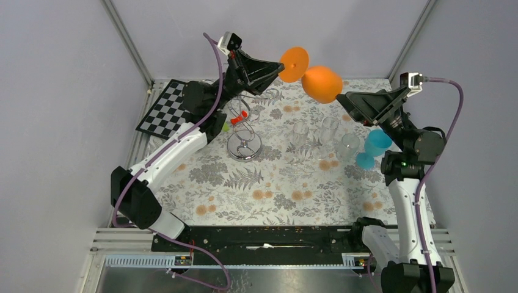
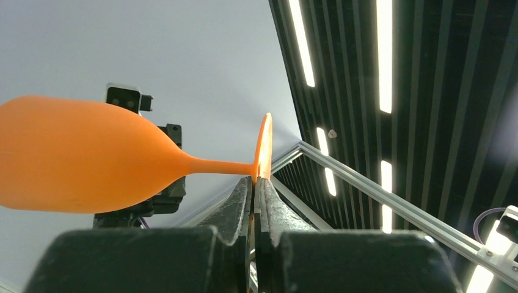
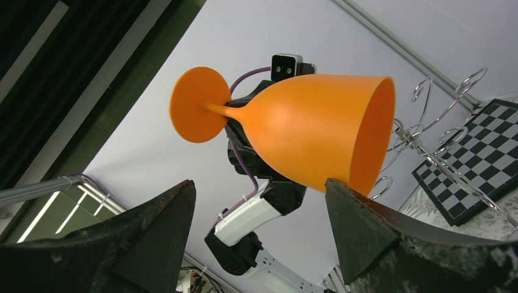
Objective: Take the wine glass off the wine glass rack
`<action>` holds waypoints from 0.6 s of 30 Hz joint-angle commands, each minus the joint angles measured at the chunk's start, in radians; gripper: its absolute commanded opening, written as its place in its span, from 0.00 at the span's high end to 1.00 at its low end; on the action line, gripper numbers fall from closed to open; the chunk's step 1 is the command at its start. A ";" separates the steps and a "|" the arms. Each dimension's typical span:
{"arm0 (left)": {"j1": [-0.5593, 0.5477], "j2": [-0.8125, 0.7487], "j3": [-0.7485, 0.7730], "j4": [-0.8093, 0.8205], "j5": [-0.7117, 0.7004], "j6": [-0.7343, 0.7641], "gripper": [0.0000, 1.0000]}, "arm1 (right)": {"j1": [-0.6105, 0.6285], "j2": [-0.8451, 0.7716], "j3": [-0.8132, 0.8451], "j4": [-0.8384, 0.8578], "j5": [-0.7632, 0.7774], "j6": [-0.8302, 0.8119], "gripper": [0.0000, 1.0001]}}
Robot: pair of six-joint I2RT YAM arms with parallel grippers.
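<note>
An orange wine glass (image 1: 320, 83) hangs in the air on its side, clear of the silver wire wine glass rack (image 1: 244, 131). My left gripper (image 1: 280, 68) is shut on the rim of the glass's round foot (image 2: 263, 149), with the bowl (image 2: 79, 155) pointing toward my right gripper. My right gripper (image 1: 342, 97) is open just below the bowl (image 3: 317, 131); its right fingertip (image 3: 342, 195) is at the bowl's rim, touching or nearly so. The rack's curled arms show behind the bowl in the right wrist view (image 3: 440, 116).
A black-and-white chessboard (image 1: 166, 110) lies at the back left. Several clear glasses (image 1: 330, 131) and a blue glass (image 1: 374, 146) stand on the floral tablecloth (image 1: 275, 189) at the right. A small red piece (image 1: 240, 116) hangs on the rack.
</note>
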 commanded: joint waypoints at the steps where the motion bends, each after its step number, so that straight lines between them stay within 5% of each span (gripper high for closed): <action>1: -0.007 -0.065 0.047 0.055 -0.023 -0.002 1.00 | 0.036 0.022 0.037 0.090 -0.003 0.007 0.16; 8: -0.005 -0.074 0.062 0.011 -0.033 0.048 1.00 | 0.041 -0.037 0.034 -0.056 0.013 -0.120 0.17; 14: -0.006 -0.091 0.055 -0.005 -0.049 0.078 1.00 | 0.042 -0.148 0.114 -0.654 0.185 -0.562 0.17; 18: -0.013 -0.101 0.026 -0.005 -0.065 0.080 1.00 | 0.042 -0.119 0.055 -0.482 0.155 -0.487 0.15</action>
